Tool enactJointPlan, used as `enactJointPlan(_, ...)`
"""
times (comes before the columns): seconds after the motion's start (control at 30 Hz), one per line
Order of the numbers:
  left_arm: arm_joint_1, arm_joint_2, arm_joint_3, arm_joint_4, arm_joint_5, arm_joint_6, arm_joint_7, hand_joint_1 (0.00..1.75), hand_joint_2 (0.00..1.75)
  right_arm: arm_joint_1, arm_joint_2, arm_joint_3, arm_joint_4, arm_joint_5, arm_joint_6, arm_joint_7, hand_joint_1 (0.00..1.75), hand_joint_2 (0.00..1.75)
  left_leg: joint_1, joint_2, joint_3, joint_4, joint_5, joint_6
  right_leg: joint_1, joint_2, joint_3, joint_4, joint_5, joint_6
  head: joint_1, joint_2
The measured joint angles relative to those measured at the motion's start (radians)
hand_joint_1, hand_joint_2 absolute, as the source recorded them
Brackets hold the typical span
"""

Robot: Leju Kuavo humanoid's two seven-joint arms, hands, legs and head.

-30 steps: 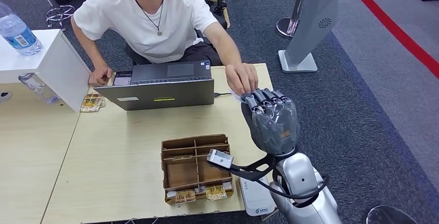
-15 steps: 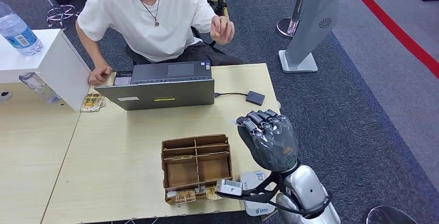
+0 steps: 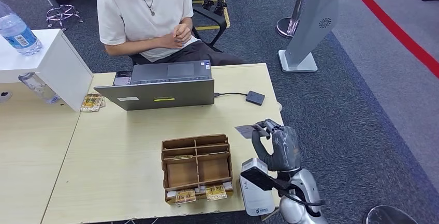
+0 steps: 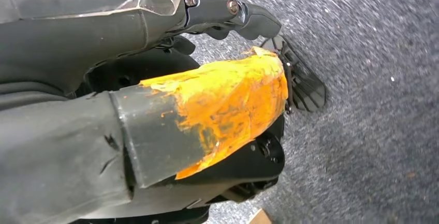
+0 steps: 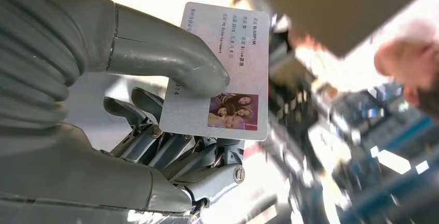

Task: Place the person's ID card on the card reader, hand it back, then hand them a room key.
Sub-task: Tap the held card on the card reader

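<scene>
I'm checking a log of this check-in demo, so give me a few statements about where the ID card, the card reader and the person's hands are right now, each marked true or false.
1. The right robot hand holds the ID card. True.
2. The ID card lies flat on the card reader. False: it is held up above the table, the thumb pressing it against the fingers.
3. The person is reaching across the laptop. False: their hands are clasped together in front of their body.
4. The card reader sits beside the wooden organizer, near the table's front edge. True.
5. The small black box is cabled to the laptop. True.
</scene>
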Motion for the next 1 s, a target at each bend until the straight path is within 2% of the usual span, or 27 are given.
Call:
enactJointPlan(0.13,0.001,0.002,-0.018,0.005,-0.021,-0.023,-0.001,0.00,0.00,-0.003,-0.034,0.012,0.017,-0.163,0.110,-0.036,1.75,1.75,0.000,0.000,0.000,0.000,0.000,0.000,0.000,0.000,0.000,0.000,0.000,0.000,0.000,0.000)
enactJointPlan(0.27,0.002,0.005,-0.040,0.008,-0.049,-0.046,0.000,0.00,0.00,-0.008,-0.055,0.010,0.030,-0.271,0.202,-0.073,1.75,1.75,0.000,0.000,0.000,0.000,0.000,0.000,0.000,0.000,0.000,0.000,0.000,0.000,0.000,0.000)
enactJointPlan(0.6,0.004,0.015,-0.107,0.016,-0.124,-0.093,0.020,0.00,0.00,-0.035,-0.090,-0.017,0.065,-0.407,0.390,-0.112,1.75,1.75,0.000,0.000,0.000,0.000,0.000,0.000,0.000,0.000,0.000,0.000,0.000,0.000,0.000,0.000)
enactJointPlan(0.87,0.006,0.027,-0.153,0.022,-0.171,-0.130,0.041,0.00,0.00,-0.052,-0.130,-0.056,0.110,-0.543,0.629,-0.157,1.75,1.75,0.000,0.000,0.000,0.000,0.000,0.000,0.000,0.000,0.000,0.000,0.000,0.000,0.000,0.000)
enactJointPlan(1.0,0.006,0.032,-0.179,0.023,-0.188,-0.143,0.050,0.00,0.00,-0.049,-0.150,-0.079,0.124,-0.587,0.713,-0.170,1.75,1.75,0.000,0.000,0.000,0.000,0.000,0.000,0.000,0.000,0.000,0.000,0.000,0.000,0.000,0.000)
